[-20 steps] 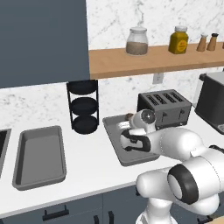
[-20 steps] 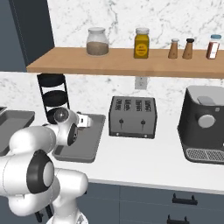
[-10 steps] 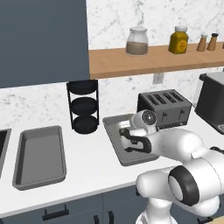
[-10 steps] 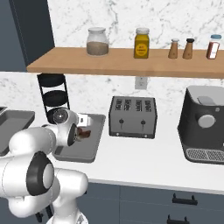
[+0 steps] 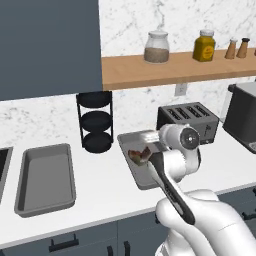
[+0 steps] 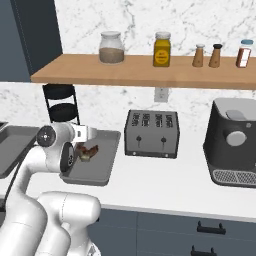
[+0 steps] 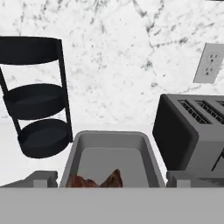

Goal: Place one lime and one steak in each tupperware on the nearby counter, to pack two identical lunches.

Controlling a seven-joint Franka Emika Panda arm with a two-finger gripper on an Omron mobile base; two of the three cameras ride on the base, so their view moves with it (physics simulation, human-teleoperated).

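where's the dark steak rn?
The dark steak lies inside the right-hand tupperware, between the black rack and the toaster, just below the open claw.

The rack (image 7: pixel 37 96) and toaster (image 7: pixel 192 131) flank the right tupperware (image 7: pixel 109 151), open from above.

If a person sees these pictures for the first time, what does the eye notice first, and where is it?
The white arm first: it reaches over the tupperware beside the toaster, where a dark steak lies, with the open gripper just above it. Then the second tupperware, bare, to the left on the counter, and the black rack at the wall between the two.
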